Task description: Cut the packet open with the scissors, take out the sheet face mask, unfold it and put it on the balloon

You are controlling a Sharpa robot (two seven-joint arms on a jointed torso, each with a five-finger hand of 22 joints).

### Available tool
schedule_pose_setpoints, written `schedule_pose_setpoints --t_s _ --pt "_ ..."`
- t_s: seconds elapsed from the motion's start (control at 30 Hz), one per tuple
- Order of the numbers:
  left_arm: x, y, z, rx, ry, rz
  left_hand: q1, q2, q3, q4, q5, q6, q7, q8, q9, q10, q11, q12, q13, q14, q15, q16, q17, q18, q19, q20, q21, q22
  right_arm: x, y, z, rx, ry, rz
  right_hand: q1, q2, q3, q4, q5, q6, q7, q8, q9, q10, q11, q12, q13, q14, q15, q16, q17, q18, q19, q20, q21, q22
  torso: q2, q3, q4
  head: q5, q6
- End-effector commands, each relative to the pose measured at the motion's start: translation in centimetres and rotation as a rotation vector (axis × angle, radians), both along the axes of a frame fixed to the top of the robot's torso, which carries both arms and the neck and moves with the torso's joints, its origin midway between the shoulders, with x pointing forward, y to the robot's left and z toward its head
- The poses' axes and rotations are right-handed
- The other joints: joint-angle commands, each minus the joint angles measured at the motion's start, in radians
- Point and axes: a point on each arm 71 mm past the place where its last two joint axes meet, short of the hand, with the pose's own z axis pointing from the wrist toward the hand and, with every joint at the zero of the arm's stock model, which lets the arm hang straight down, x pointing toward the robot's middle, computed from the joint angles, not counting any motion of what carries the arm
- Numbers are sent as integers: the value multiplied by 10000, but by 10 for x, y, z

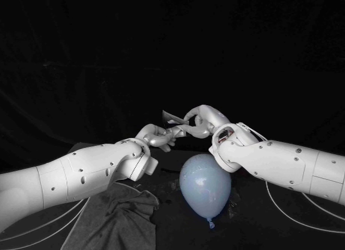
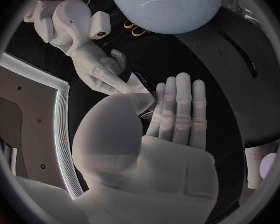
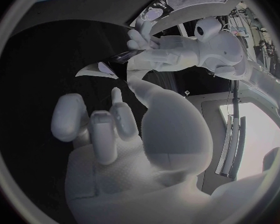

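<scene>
A pale blue balloon (image 1: 206,187) lies on the black table, knot toward me; in the left wrist view the balloon (image 2: 166,5) is beyond the fingers. Above it my left hand (image 1: 161,137) and right hand (image 1: 203,120) meet. Between them is a thin flat packet (image 1: 172,116), dark with a pale edge. In the left wrist view the right hand (image 2: 107,69) pinches the packet (image 2: 138,86), and the left hand's fingers (image 2: 177,109) lie straight against it. In the right wrist view the left hand (image 3: 146,39) grips the packet (image 3: 97,69) by the right thumb. Yellow scissors handles (image 2: 137,31) lie beside the balloon.
A crumpled grey cloth (image 1: 121,219) lies on the table at the front left, under my left arm. White cables (image 1: 293,213) trail across the table under my right arm. The table's back is dark.
</scene>
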Motion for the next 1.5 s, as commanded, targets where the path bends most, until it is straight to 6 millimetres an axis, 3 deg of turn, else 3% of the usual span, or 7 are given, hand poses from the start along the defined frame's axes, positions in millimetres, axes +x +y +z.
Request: schedule_pose_setpoints --t_s 0.03,0.4,0.57,0.7,1.03,1.33,1.5 --pt "0 -1 0 -95 107 -36 -32 71 1132 -1170 29 70 28 46 -1 56 1 -51 -12 0 -46 -25 6 175 -81 -11 66 10 -7 1 5 -27 -672 572 143 -19 -73 -31 12 -63 24 -83 -34 96 195 -18 1109 791 80 -26 1706 127 -1 71 -51 306 0 -2 1 1 2" --pt "0 2 -1 -143 221 61 -47 62 1134 -1170 29 68 33 43 7 57 4 -56 -14 -4 -45 -29 4 175 -90 -8 69 11 -33 -9 12 -6 -1519 1727 430 48 -97 -125 60 63 31 -182 -103 159 204 155 1183 832 96 37 1867 98 120 120 124 440 1 -4 3 59 19" --pt "0 3 -1 -169 265 118 -51 60 1136 -1171 30 68 35 43 9 58 4 -57 -14 -5 -45 -30 4 176 -92 -8 70 12 -52 -9 15 -1 -1885 2471 1011 655 228 -297 48 856 -221 2 -78 733 -2 1237 1766 967 -58 227 2377 -58 628 39 905 937 -2 -6 7 79 43" --pt "0 3 -1 -176 289 132 -53 58 1139 -1175 30 69 37 43 13 61 3 -58 -14 -4 -45 -31 4 178 -95 -8 72 13 -61 -6 9 -527 -1535 2948 1204 881 365 -422 171 1108 -327 72 -49 954 -101 1666 2010 1012 -151 292 2566 -143 861 -51 1283 1175 -5 -9 9 103 41" --pt "0 2 -2 -216 365 49 -53 25 1184 -1230 34 73 39 37 37 76 0 -66 -17 0 -51 -36 2 190 -115 -13 96 26 -59 10 -16 -1898 -523 2494 1261 1569 1098 -532 268 958 -225 -202 -175 1233 -34 2237 2344 1027 -122 314 2629 -229 1075 -88 1641 1435 4 0 19 101 69" --pt "-2 0 -1 -279 374 -34 -73 -21 1241 -1280 37 84 39 32 66 95 -1 -76 -20 2 -52 -45 -1 193 -139 -12 129 44 -47 20 -23 -2526 -375 1895 1120 1613 1388 -561 197 905 -163 -350 -267 1285 21 2351 2412 1027 -75 314 2629 -236 1090 -48 1674 1477 1 -20 14 92 28" --pt "-3 -1 -1 -305 376 -89 -80 -34 1264 -1297 36 87 40 29 77 99 -1 -81 -21 3 -53 -49 -3 194 -146 -12 144 52 -45 26 -26 -2738 -372 1748 1078 1620 1445 -565 151 893 -149 -389 -293 1283 35 2347 2410 1027 -63 314 2629 -233 1081 -36 1661 1477 -4 -13 20 106 9"
